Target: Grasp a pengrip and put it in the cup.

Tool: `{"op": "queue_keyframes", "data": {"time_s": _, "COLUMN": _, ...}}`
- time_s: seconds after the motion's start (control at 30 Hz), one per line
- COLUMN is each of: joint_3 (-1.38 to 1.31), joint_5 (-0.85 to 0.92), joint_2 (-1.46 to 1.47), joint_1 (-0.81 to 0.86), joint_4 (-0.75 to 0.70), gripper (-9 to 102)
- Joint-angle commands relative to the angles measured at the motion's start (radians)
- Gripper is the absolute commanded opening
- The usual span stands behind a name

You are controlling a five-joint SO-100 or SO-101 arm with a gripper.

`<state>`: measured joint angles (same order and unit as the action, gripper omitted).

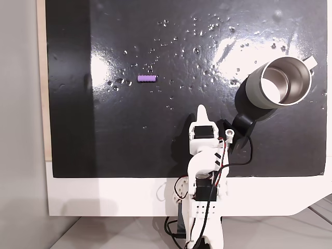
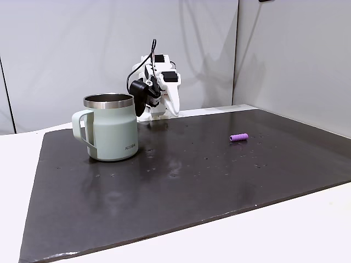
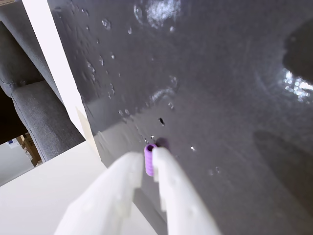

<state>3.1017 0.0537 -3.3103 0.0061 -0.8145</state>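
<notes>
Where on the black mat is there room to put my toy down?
The widest bare patch of the shiny black mat runs from the tiny light-purple ribbed pengrip to the mat's left edge in the top-down fixed view. It is crowded between the grey steel cup and the white gripper.
</notes>
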Motion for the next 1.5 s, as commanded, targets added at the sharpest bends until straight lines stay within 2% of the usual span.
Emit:
{"op": "queue_keyframes", "data": {"time_s": 0.0, "joint_3": -0.003, "joint_5": 0.041, "joint_2": -0.008, "joint_1": -0.028, "joint_4": 0.041, "gripper": 0}}
{"op": "queue_keyframes", "data": {"time_s": 0.53, "joint_3": -0.009, "joint_5": 0.057, "joint_2": -0.008, "joint_1": -0.029, "joint_4": 0.043, "gripper": 0}}
{"op": "queue_keyframes", "data": {"time_s": 0.77, "joint_3": -0.147, "joint_5": 0.043, "joint_2": 0.009, "joint_1": -0.080, "joint_4": 0.035, "gripper": 0}}
{"op": "queue_keyframes", "data": {"time_s": 1.13, "joint_3": -0.617, "joint_5": -0.147, "joint_2": 0.531, "joint_1": -0.181, "joint_4": -0.009, "gripper": 0}}
{"op": "queue_keyframes", "data": {"time_s": 1.47, "joint_3": -1.137, "joint_5": -0.373, "joint_2": 1.097, "joint_1": -0.288, "joint_4": -0.152, "gripper": 0}}
